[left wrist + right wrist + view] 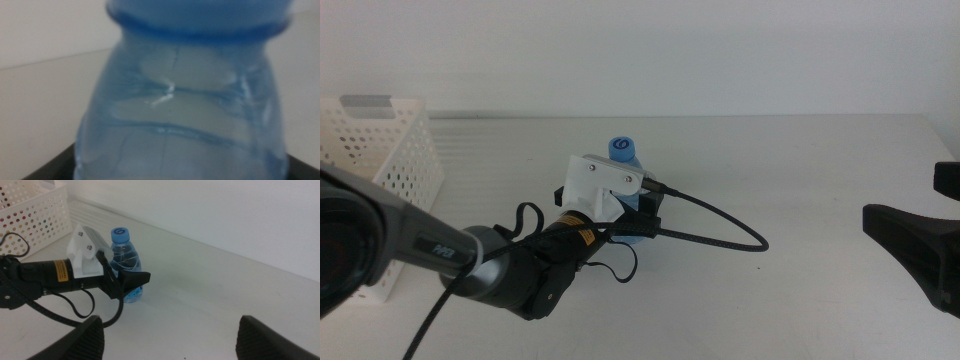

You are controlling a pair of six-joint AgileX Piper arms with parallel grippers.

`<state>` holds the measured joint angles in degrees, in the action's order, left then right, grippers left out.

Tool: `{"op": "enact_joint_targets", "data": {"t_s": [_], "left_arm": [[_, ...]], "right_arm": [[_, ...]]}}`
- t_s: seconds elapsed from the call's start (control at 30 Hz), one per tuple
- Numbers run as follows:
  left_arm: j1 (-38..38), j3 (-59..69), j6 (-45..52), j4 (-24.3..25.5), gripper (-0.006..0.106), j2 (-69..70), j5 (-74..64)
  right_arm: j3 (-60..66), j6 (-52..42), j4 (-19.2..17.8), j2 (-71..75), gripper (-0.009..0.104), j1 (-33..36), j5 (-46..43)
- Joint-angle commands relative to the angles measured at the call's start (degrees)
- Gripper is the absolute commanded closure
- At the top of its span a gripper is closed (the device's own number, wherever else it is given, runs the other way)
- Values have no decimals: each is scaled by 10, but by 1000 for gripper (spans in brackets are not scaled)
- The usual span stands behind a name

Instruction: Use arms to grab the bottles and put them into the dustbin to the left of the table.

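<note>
Middle view: my left gripper [638, 212] straddled the upright water bottle [623, 150] at table centre, jaws not yet visibly clamped; my right gripper [170, 335] waited open. Grasping step; next I judged closing, lifting, carrying toward the dustbin [395, 160] at nine o'clock.

You have a plain white table [800, 170] running back to a pale wall. Standing upright on it near the middle is the clear water bottle [126, 262] with its blue cap [622, 148]. At the table's left end you see the white perforated dustbin [380, 160]; whether it rests on the top or just beside it, you cannot tell.
</note>
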<state>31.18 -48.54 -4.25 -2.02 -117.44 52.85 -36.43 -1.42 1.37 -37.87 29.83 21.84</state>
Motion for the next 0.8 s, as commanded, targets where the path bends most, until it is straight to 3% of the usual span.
{"op": "enact_joint_targets", "data": {"t_s": [0.0,0.1,0.2,0.27,0.43,0.53,0.77], "left_arm": [[-1,-22,-6,-3,10,18,57],[-1,-28,-5,-2,13,12,63],[-1,-28,-5,-2,24,12,64],[-1,-28,-5,-2,39,12,63],[0,-26,-5,20,87,18,59],[8,-15,-3,27,106,54,29],[9,6,14,25,106,182,-146]], "right_arm": [[-15,-8,-4,0,21,2,-44],[-15,-8,-4,0,21,2,-44],[-15,-8,-4,0,21,2,-44],[-15,-8,-4,0,21,2,-44],[-15,-8,-4,0,21,2,-44],[-15,-8,-4,0,21,2,-44],[-15,-8,-4,0,21,2,-44]]}}
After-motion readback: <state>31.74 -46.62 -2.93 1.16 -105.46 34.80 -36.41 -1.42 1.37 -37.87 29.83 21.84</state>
